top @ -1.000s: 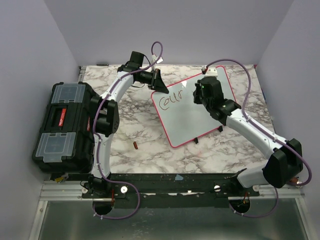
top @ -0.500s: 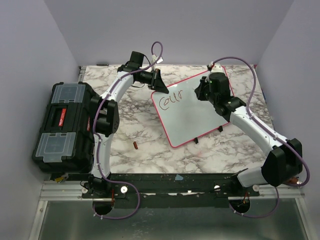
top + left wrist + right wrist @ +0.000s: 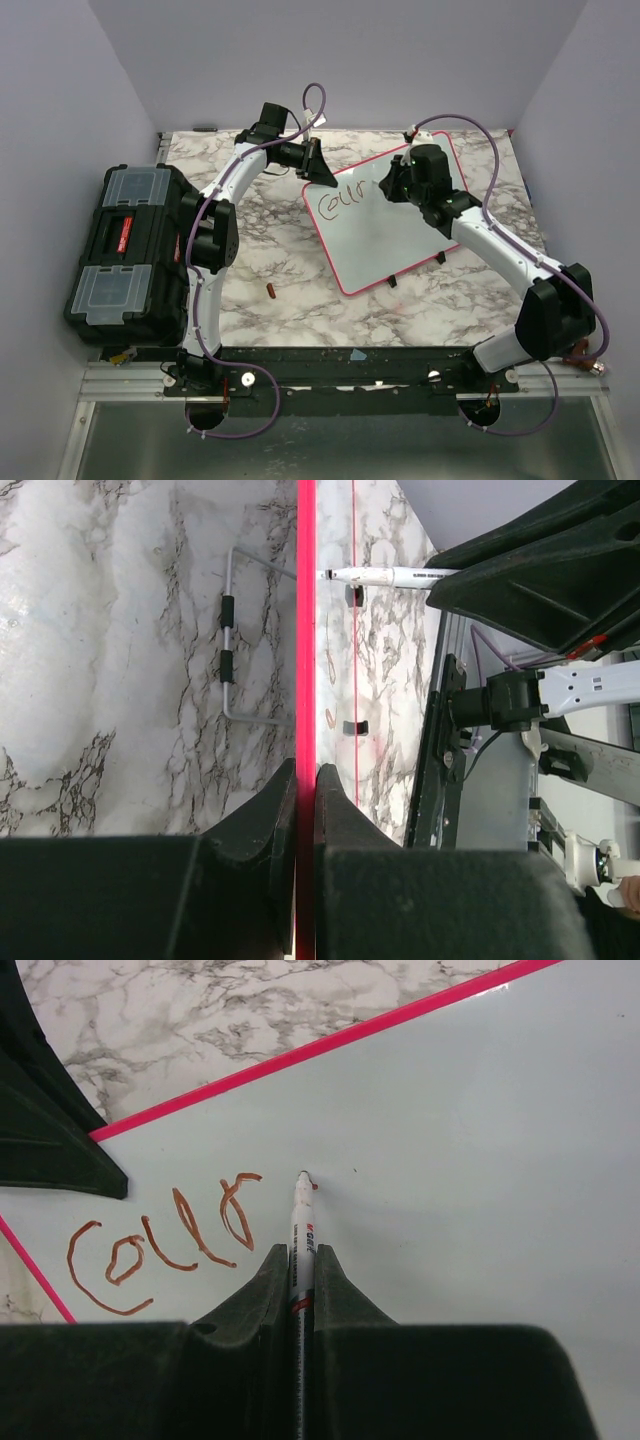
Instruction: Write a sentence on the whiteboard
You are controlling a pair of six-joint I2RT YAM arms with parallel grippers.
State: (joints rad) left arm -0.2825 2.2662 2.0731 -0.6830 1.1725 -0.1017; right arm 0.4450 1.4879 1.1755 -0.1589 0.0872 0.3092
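Progress: early, by the look of it. On the whiteboard (image 3: pixel 385 235), only one short run of lettering (image 3: pixel 165 1245), reddish-brown, reading roughly "Cour" or "Collr", set near the board's far left corner. No whole word, no second line, most of the glossy white face bare. Judged well short of a sentence: rest of the first word and every further word left to write.

Whiteboard on the marble bench (image 3: pixel 290 310), right of centre, turned at an angle, well apart from the black toolbox (image 3: pixel 125 255) at the left edge.

Left jaws pinched narrow on the board's pink rim at the far left corner, apparently steadying it. Right jaws clamped on a white marker (image 3: pixel 301 1230), tip just right of the last letter. Touching the surface or just off it: cannot tell.

Counted:
- one whiteboard
- one marker
- one toolbox
- two sets of jaws
- one line of writing, about four letters
- two small black clips (image 3: pixel 392 281) on the board's near edge
- one small reddish-brown piece (image 3: pixel 271 291) on the bench between toolbox and board, perhaps the marker's cap, too small to tell
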